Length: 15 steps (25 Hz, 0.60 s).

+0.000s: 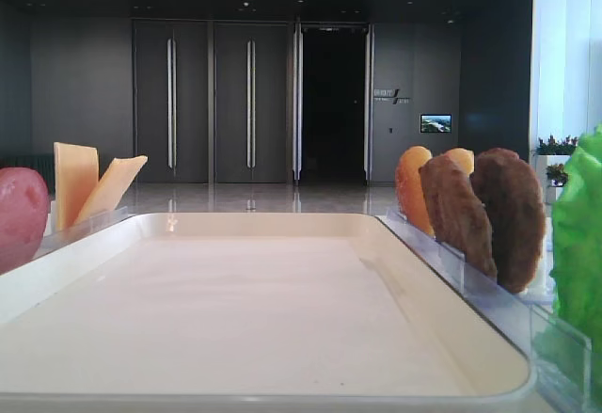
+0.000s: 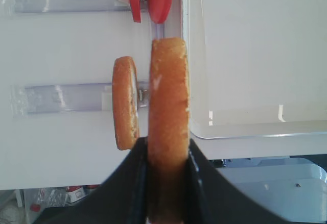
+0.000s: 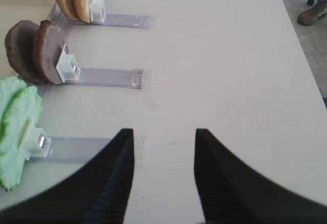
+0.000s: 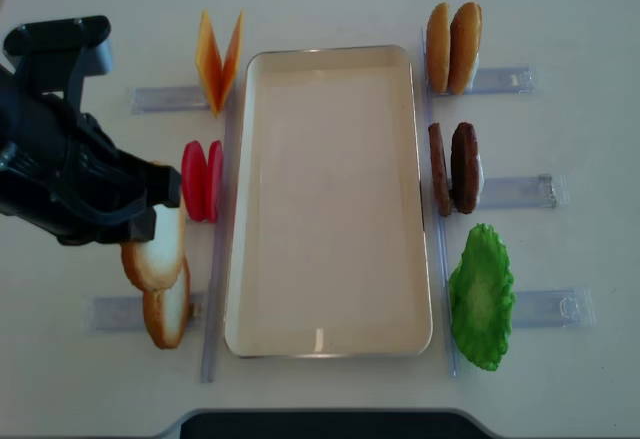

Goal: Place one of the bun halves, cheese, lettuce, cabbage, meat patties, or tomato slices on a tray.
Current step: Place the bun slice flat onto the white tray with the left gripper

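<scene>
Left hand (image 2: 167, 183) pinches 1 upright bun half (image 2: 169, 112) beside tray (image 2: 245, 132).

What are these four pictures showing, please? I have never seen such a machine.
A two-armed robot works at a table. One picture looks straight down, one sits low at the tray's end, and two come from cameras on the wrists. The empty tray lies in the middle. Beside it, clear holders keep cheese, tomato slices, buns, patties and lettuce upright. The left hand is shut on a bun half. The right hand is open, holding nothing.
</scene>
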### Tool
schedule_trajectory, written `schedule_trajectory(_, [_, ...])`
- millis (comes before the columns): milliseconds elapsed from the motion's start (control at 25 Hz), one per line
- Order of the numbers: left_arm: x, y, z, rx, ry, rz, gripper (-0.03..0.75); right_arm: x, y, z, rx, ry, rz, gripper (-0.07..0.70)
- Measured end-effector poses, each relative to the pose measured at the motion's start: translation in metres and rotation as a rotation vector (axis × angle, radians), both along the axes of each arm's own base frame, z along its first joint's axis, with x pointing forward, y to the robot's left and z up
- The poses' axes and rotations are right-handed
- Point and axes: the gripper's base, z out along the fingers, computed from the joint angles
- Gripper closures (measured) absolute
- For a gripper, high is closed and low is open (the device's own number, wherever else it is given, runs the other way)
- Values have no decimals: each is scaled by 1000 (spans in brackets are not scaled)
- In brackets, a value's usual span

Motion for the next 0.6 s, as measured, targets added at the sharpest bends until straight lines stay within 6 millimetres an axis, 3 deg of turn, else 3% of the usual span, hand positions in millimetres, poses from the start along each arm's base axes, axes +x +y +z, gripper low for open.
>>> schedule_trajectory(240, [1, -3, 1, -22, -19, -30, 592, 0, 0, 0, 1, 0, 0, 328])
schedule_trajectory(600, [11, -39, 2, -422, -183, -162, 592, 0, 0, 0, 1, 0, 0, 328])
